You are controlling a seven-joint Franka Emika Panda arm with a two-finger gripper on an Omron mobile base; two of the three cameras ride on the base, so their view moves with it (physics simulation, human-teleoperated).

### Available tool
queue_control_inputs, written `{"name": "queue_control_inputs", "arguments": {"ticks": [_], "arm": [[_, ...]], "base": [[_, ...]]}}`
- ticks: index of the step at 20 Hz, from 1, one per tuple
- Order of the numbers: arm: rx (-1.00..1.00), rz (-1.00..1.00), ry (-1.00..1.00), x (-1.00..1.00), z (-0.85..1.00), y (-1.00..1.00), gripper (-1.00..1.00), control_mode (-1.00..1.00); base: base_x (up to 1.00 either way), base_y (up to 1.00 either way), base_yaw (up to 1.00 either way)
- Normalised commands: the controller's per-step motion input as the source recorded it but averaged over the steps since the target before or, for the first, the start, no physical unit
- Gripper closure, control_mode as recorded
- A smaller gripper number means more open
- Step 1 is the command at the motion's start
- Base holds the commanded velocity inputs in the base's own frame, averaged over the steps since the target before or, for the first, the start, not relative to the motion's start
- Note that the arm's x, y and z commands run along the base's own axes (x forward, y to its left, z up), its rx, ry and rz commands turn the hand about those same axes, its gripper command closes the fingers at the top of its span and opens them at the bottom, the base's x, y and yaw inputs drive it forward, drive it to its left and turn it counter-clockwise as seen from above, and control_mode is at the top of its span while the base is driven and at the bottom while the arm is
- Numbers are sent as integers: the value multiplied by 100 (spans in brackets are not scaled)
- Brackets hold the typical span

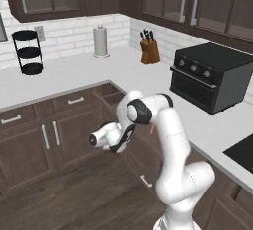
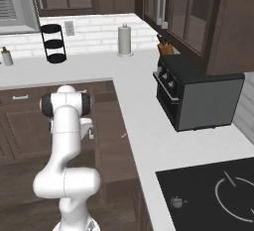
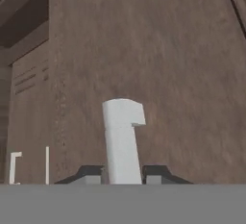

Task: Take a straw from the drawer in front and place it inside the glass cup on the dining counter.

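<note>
My gripper [image 3: 123,172] is shut on the short silver bar handle [image 3: 122,127] of the dark brown drawer front [image 3: 187,74], a dark fingertip [image 3: 91,172] pressing on each side of the bar. In the left base view the hand reaches low and leftward, with the gripper [image 1: 129,134] against the cabinets under the right run of worktop. A tiny red and white speck [image 1: 150,131], perhaps the straw's end [image 2: 123,136], shows at the worktop's edge. The glass cup and dining counter are out of view.
A black toaster oven [image 1: 212,76], a knife block [image 1: 149,50], a paper towel roll [image 1: 101,41] and a black tiered rack [image 1: 29,51] stand on the grey-white worktop [image 1: 74,76]. A cooktop [image 2: 213,195] lies at the right. Dark cabinet doors [image 1: 29,150] line the floor.
</note>
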Motion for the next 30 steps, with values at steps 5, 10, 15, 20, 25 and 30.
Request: {"name": "queue_control_inputs", "arguments": {"ticks": [5, 10, 15, 20, 25, 30], "arm": [[22, 9, 8, -21, 8, 78, -100, -100], [37, 4, 1, -68, 86, 4, -100, -100], [45, 1, 9, -57, 100, -6, -100, -100], [36, 0, 13, -14, 100, -56, -100, -100], [25, 0, 20, 21, 79, -68, -100, -100], [4, 0, 22, 50, 7, -35, -100, -100]], "base": [[0, 0, 0], [0, 0, 0], [0, 0, 0], [0, 0, 0], [0, 0, 0], [0, 0, 0]]}}
